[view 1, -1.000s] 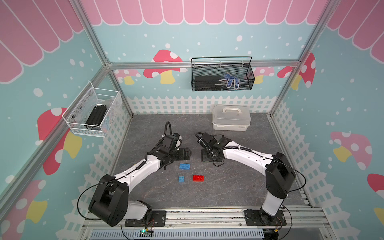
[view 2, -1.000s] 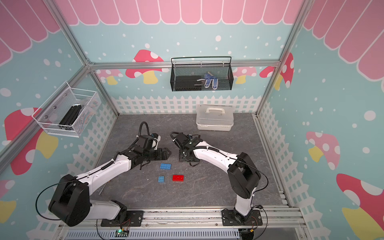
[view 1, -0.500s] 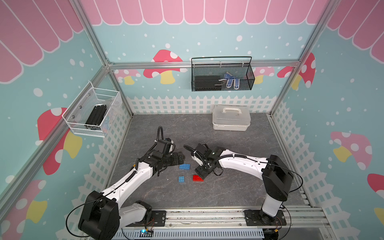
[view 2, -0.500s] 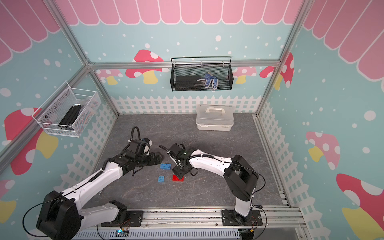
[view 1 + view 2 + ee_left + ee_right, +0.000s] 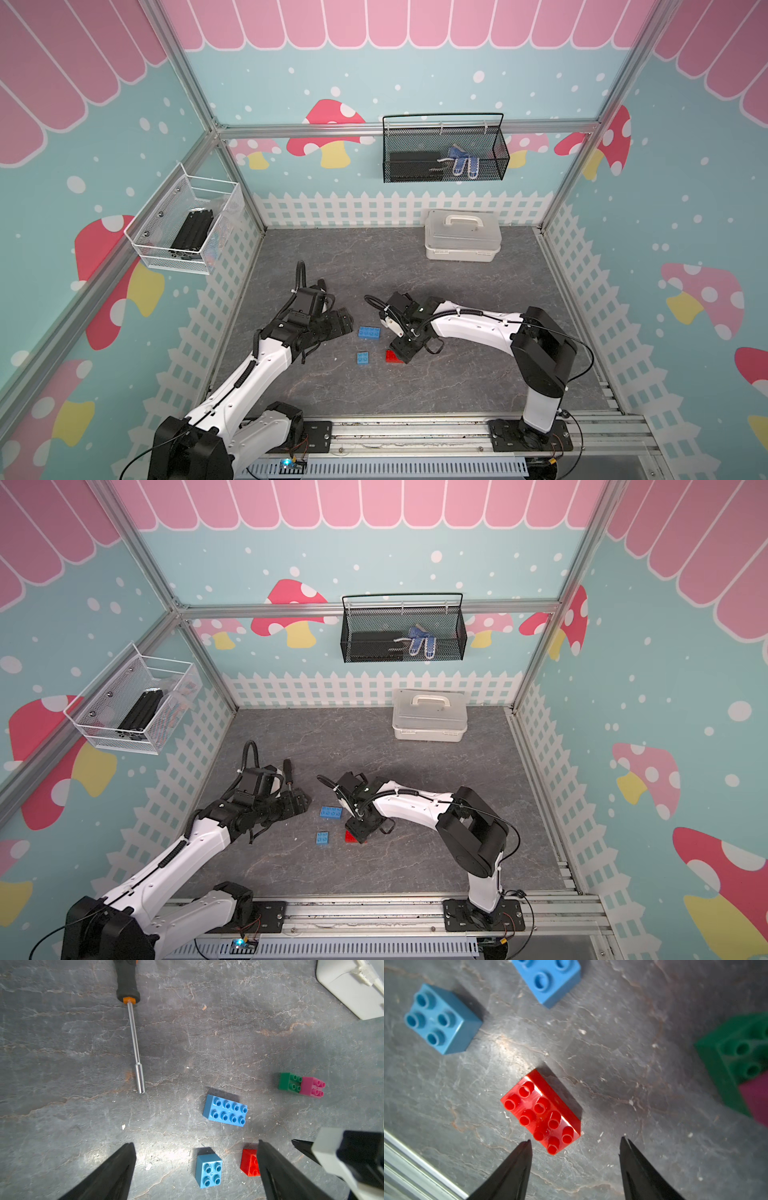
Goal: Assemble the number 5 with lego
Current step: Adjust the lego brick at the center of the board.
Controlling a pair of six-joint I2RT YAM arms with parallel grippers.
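The lego lies loose on the grey floor. A long red brick (image 5: 540,1111) sits studs up just beyond the tips of my open right gripper (image 5: 575,1139), which hangs low over it (image 5: 392,356). A short blue brick (image 5: 208,1171) lies ahead of my open, empty left gripper (image 5: 195,1142), between the lines of its fingers. A long blue brick (image 5: 225,1110) lies farther out. A green brick (image 5: 289,1082) has a pink brick (image 5: 312,1086) pressed onto one end. In both top views my right arm hides that pair. No finished number 5 shows.
A screwdriver (image 5: 133,1022) with a black and orange handle lies on the floor beyond the left gripper. A white lidded case (image 5: 461,241) stands at the back right. The aluminium front rail (image 5: 415,1167) runs close to the red brick.
My right gripper has swung toward the front and down, ending over the red brick. My left gripper has pulled back a little to the left of the blue bricks.
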